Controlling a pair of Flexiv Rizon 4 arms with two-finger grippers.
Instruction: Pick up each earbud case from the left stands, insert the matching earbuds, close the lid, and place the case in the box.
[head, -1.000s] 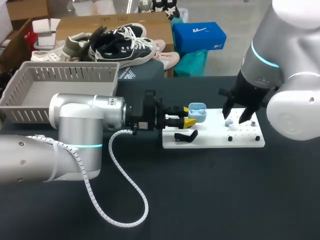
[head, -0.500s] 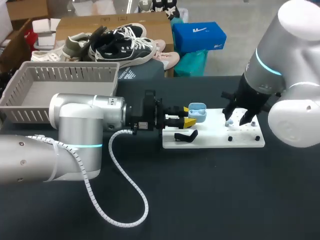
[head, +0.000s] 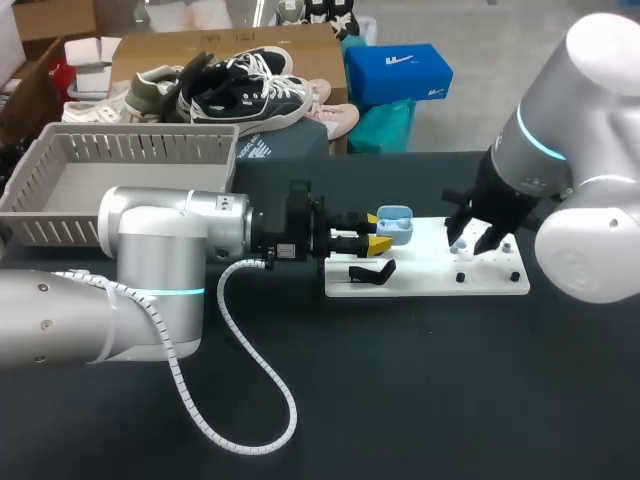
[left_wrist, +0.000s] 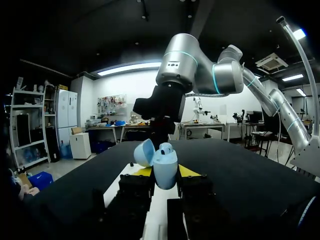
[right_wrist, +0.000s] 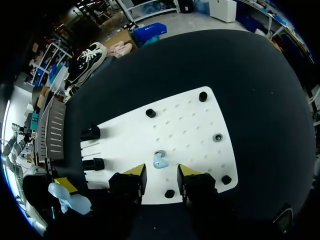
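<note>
Black table (head: 420, 380) runs wide from the white board to its near edge, a broad dark stretch crossed on the left only by the white coiled cable (head: 250, 390) of the left arm (head: 170, 250). At the far left corner stands the gray basket (head: 60, 215), with the left arm lying just in front of it and reaching toward the middle.

The left gripper (head: 376, 231) hovers at the left edge of the white board (head: 430, 282), its fingers clamped from both sides on the light blue earbud case (head: 396, 224). In the left wrist view the case (left_wrist: 165, 167) stands upright between the yellow tips with its lid swung open. Just beside it on the board's left part is a black stand (head: 372, 271).

The board lies right of the table's middle, with bare table all round its edges. Black pegs (right_wrist: 151, 113) dot its right part.

The right gripper (head: 478, 235) hangs over that right part, pointing down. In the right wrist view its fingers (right_wrist: 134, 172) stand apart, and a light blue earbud (right_wrist: 159, 159) lies on the board just ahead of the gap between them, touched by neither.
</note>
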